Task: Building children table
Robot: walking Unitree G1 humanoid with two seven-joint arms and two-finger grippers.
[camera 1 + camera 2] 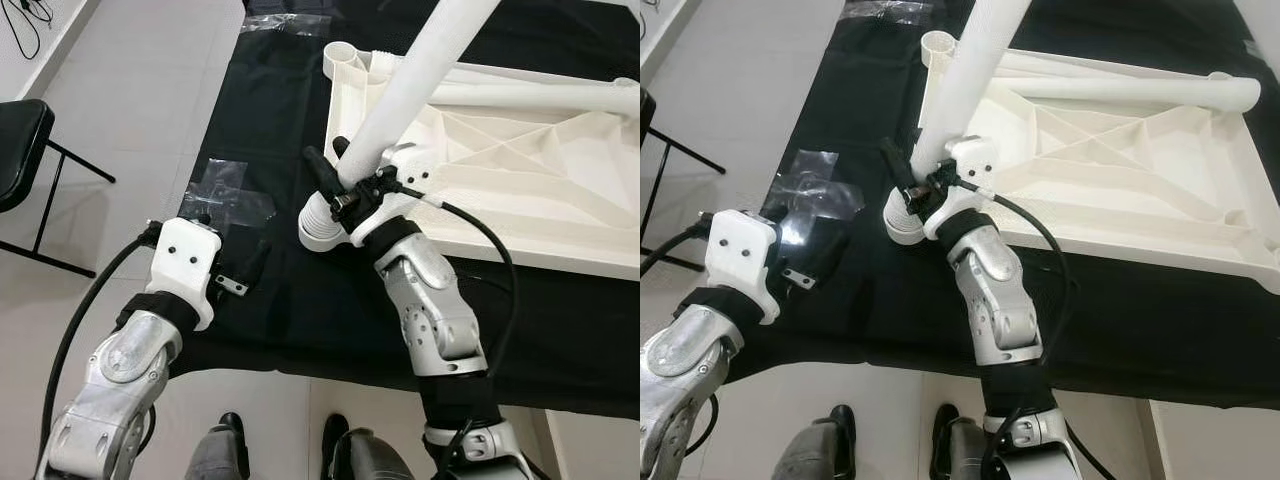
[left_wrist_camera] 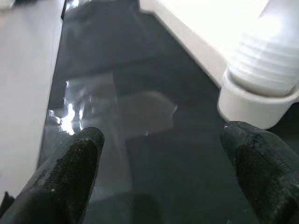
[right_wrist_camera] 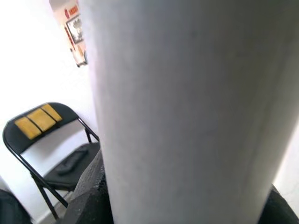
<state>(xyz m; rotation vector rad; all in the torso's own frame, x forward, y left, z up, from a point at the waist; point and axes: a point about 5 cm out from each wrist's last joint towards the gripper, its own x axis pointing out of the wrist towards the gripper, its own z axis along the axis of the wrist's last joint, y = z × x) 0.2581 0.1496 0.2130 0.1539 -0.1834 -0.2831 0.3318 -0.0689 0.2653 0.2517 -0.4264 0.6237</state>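
From the head cameras, the right hand (image 1: 345, 185) grips a white table leg (image 1: 420, 70) just above its threaded end, seated tilted in the corner socket (image 1: 322, 232) of the upturned white tabletop (image 1: 520, 170) on the black cloth (image 1: 270, 300). The left wrist view shows the left hand (image 2: 163, 154) spread wide and empty beside that socket. In the right wrist view the leg sits between the black fingers (image 3: 88, 196); tilted so, the threads could cross and jam.

Matt white plastic leg (image 1: 420, 70) (smooth); black cloth (image 1: 270, 300); glossy film (image 1: 225, 195).
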